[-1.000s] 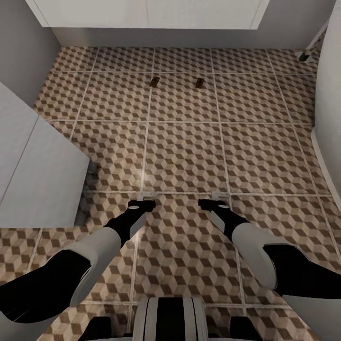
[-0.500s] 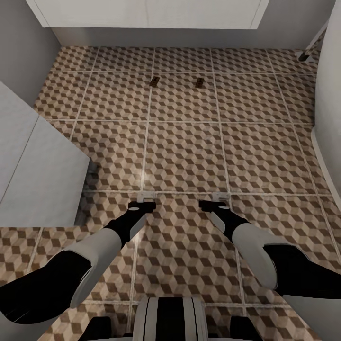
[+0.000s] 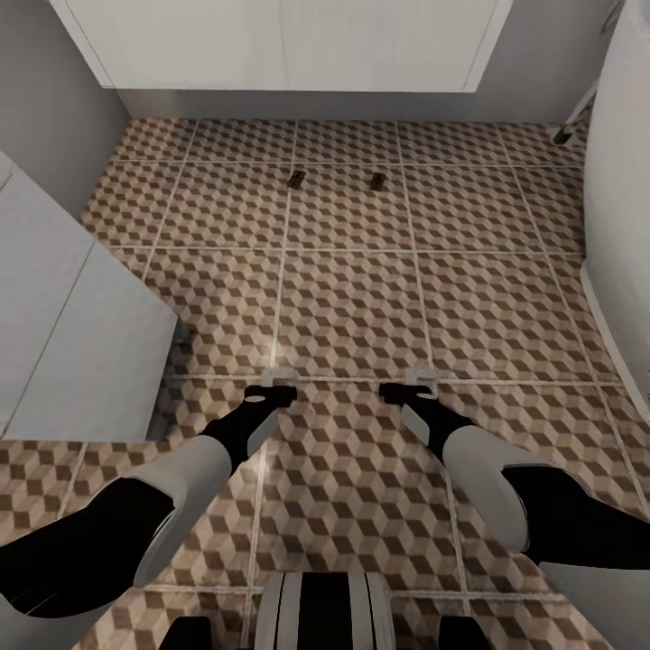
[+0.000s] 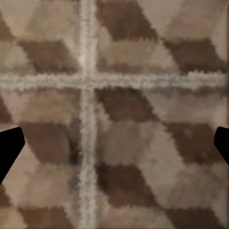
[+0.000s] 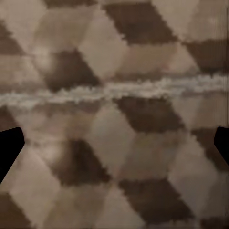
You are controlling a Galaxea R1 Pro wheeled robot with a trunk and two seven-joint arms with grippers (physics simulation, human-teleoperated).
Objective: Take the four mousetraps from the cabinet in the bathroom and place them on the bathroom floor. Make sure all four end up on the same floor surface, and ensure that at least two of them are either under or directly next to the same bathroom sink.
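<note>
Jaws of your left gripper (image 3: 278,373) and right gripper (image 3: 421,374) stood wide and empty; two small tan wood mousetraps (image 3: 296,179) lay by the white vanity unit (image 3: 289,45), so you needed the remaining pair.

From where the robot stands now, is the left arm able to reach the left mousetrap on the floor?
Probably not. The left mousetrap lies far ahead on the bathroom floor, near the white vanity unit, while the left gripper hangs open close to the robot. Nothing blocks the way; the base would likely have to drive closer.
</note>
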